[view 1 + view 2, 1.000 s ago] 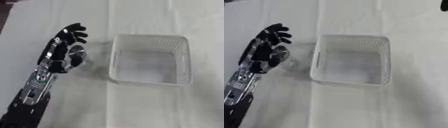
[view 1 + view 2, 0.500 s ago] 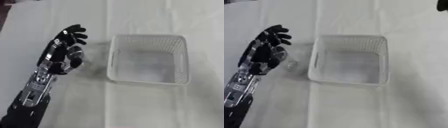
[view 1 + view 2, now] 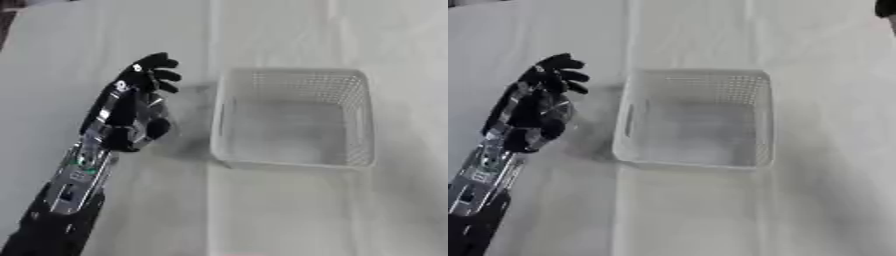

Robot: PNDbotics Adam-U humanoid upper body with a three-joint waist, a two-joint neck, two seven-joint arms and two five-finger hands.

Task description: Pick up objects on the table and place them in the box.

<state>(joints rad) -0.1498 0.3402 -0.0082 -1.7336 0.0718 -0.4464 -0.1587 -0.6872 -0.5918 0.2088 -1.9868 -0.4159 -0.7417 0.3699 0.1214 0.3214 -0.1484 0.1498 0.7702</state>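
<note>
White mesh basket (image 3: 296, 118) taken as landmark; it sits on a bench (image 3: 289, 210) covered in white cloth, and nothing is seen inside it.

Left hand (image 3: 133, 111) is seen just left of the basket, close to its left wall and the handle slot there, not touching. Arm comes in from the lower left corner. Fingers (image 3: 158, 75) are curled forward at the tips, thumb bent inward below them. A clear, glassy object (image 3: 555, 111) is faintly made out inside the curl, against the palm; its exact shape cannot be told. The hand is taken as not yet closed on this object, level with the basket's left wall and short of the rim.

Compared with the frames of a second and half a second ago: hand and basket are found in nearly the same relation, the hand still left of the basket wall. Fingers appear about as curled over as before. The clear object is no longer seen as distinctly beside the palm; it now lies more within the fingers. The basket has not been shifted.

A dark shape (image 3: 885, 8) shows far beyond the basket's right rear corner, in the right eye view only; whether it is the right hand cannot be told.
</note>
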